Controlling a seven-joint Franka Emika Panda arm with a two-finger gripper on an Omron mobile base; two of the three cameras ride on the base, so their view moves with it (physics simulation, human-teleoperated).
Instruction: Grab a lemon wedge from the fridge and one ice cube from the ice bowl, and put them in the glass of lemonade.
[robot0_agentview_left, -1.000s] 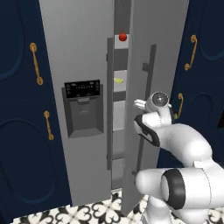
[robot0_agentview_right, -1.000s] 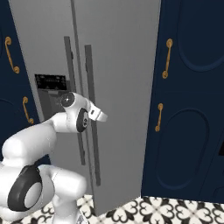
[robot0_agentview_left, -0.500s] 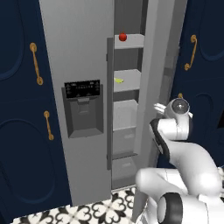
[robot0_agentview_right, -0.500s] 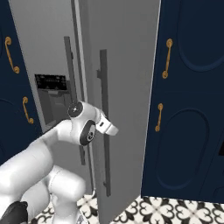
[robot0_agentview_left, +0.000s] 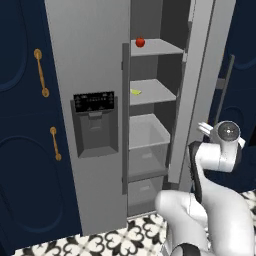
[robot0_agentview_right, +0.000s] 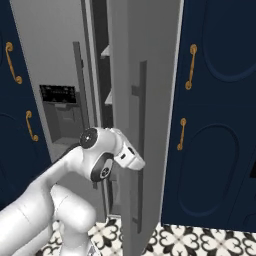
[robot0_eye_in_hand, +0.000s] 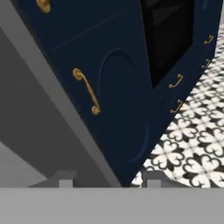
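We see the fridge (robot0_agentview_left: 95, 60) with its right door (robot0_agentview_left: 195, 90) swung out, so the inside stands open to the left base view. On the second shelf from the top lies the lemon wedge (robot0_agentview_left: 135, 92), a small pale yellow-green piece near the shelf's front left. One shelf higher sits a small red fruit (robot0_agentview_left: 140, 42). Below the wedge are a clear drawer (robot0_agentview_left: 147, 145) and another bin under it.

Our arm is well apart from the wedge. In the left base view the wrist is at the lower right, outside the fridge and beside the outer face of the open door, far lower than the wedge's shelf and on the other side of the door's edge. In the right base view the gripper (robot0_agentview_right: 134, 161) sits close to the door's dark bar handle (robot0_agentview_right: 140, 145), at about its lower half; we cannot tell whether it touches it.

In the hand view the two finger tips (robot0_eye_in_hand: 65, 179) rise at the bottom with a gap between them and nothing in it, so the hand is apart and holds nothing. Ahead of them we see the grey door edge, a navy cabinet (robot0_eye_in_hand: 118, 78) with a gold handle (robot0_eye_in_hand: 86, 91) and patterned floor tiles (robot0_eye_in_hand: 192, 144).
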